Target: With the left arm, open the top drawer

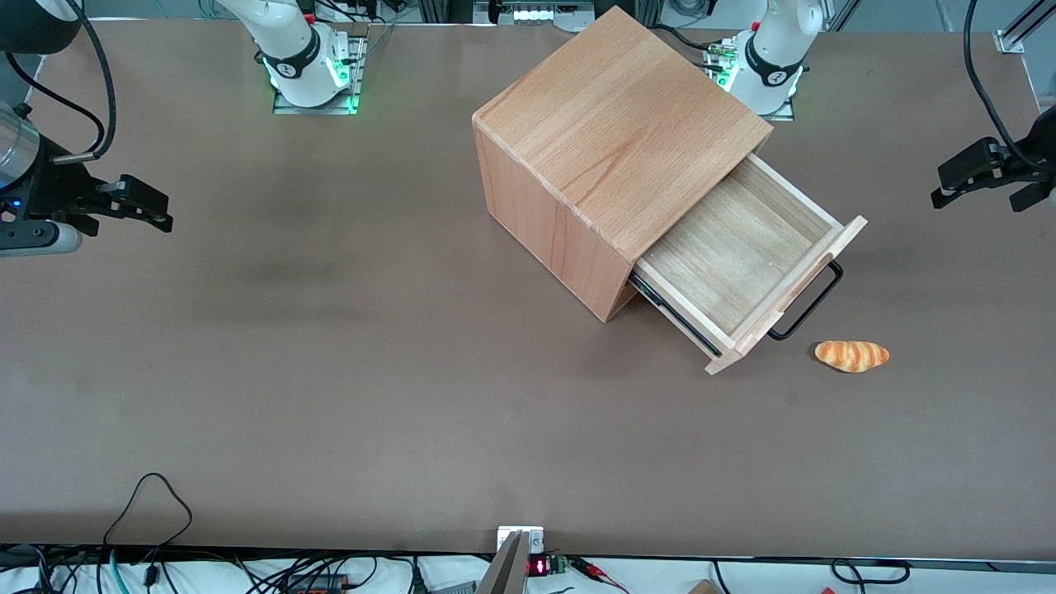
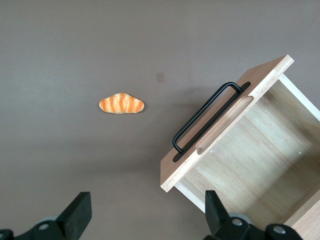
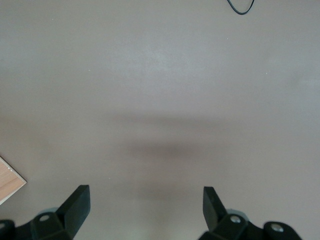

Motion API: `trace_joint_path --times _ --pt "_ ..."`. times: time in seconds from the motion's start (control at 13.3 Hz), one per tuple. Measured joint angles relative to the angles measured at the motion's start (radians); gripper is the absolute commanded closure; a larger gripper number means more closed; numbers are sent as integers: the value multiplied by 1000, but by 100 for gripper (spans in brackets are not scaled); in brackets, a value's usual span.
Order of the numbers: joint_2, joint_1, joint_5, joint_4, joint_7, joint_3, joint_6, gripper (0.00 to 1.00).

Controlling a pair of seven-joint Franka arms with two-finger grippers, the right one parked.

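The left arm is cut off at frame edge, only its claw & wrist showing.

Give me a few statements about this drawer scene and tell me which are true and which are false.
1. The top drawer is pulled out of its casing. True.
2. Something lies inside the drawer. False: its wooden inside is bare.
3. The left arm's tool is clamped on the black handle. False: it hangs open above the table, apart from the handle.
4. A bread roll lies on the table in front of the drawer. True.
5. The bread roll touches the handle. False: bare table shows between them.
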State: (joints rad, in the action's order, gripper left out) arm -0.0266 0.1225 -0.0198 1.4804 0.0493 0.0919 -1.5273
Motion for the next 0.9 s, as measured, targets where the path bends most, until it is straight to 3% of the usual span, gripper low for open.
trace_joint_path --times 0.15,0.45,0.9 --pt "0 -10 0 0 0 -4 0 0" --pt "0 -90 0 -1 0 -105 0 0" --pt "0 -91 0 -1 -2 -113 9 0"
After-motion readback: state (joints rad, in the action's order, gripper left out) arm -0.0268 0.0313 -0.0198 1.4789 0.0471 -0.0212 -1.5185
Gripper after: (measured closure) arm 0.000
